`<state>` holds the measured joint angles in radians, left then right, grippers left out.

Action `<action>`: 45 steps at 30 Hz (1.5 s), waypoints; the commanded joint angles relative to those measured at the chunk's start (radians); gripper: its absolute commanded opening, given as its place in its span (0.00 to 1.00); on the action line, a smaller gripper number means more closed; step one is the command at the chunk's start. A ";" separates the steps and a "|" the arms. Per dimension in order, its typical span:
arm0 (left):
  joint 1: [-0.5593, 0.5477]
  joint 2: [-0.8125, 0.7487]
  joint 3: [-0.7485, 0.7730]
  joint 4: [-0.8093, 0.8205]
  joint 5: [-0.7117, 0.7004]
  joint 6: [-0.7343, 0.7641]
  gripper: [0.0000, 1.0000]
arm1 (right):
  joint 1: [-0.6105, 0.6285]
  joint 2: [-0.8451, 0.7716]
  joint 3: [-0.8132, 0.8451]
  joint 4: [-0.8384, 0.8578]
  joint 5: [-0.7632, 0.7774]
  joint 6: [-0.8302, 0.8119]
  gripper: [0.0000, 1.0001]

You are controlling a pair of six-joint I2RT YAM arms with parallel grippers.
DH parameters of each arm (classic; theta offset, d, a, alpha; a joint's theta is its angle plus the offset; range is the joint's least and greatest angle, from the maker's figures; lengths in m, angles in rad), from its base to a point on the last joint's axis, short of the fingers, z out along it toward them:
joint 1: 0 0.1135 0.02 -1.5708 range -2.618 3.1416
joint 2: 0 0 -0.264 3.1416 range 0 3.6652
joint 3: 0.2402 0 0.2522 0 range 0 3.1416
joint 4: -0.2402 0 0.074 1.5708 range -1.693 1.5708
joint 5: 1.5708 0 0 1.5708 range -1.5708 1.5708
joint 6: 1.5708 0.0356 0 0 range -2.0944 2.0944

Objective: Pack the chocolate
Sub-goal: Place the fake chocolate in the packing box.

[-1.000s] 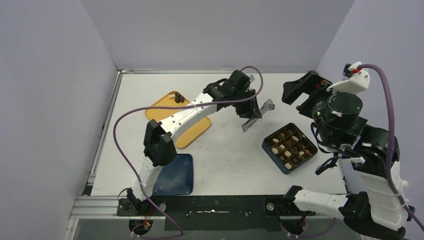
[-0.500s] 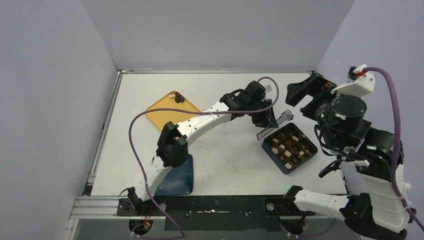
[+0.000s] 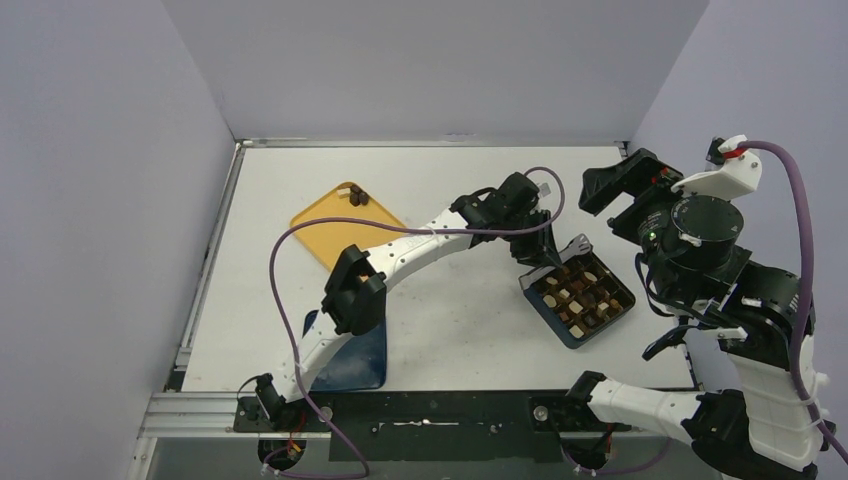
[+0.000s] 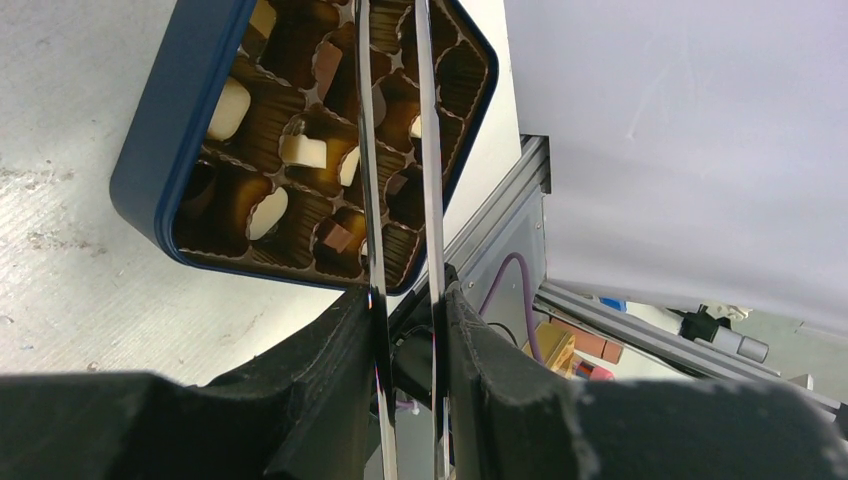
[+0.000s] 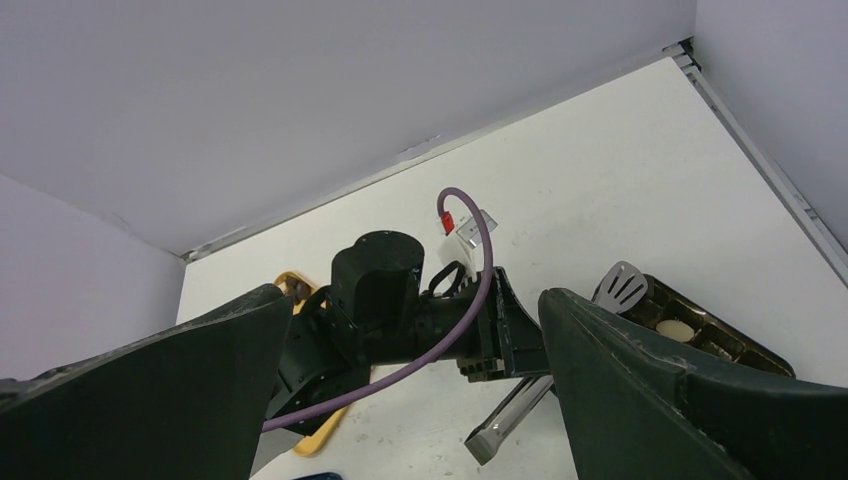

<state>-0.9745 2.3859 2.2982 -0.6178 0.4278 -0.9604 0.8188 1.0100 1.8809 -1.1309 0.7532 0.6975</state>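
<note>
Showing the left claw [image 4: 405, 300] clamped on tongs [image 4: 362, 150] over the box [image 4: 150, 170] holding most chocolate [image 4: 228, 108]; a few pieces lie on the yellow board [image 3: 330, 235]. Right claw [image 5: 412, 300] spread, empty. Pieces probably light, brittle, slippery: pinch opposite sides gently.
</note>
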 commanded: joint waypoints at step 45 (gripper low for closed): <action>-0.007 0.033 0.093 0.026 -0.024 0.016 0.34 | -0.003 -0.037 -0.011 0.019 0.061 -0.015 1.00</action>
<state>-0.9791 2.4371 2.3348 -0.6151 0.4160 -0.9600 0.8188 0.9768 1.8717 -1.1305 0.7906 0.6918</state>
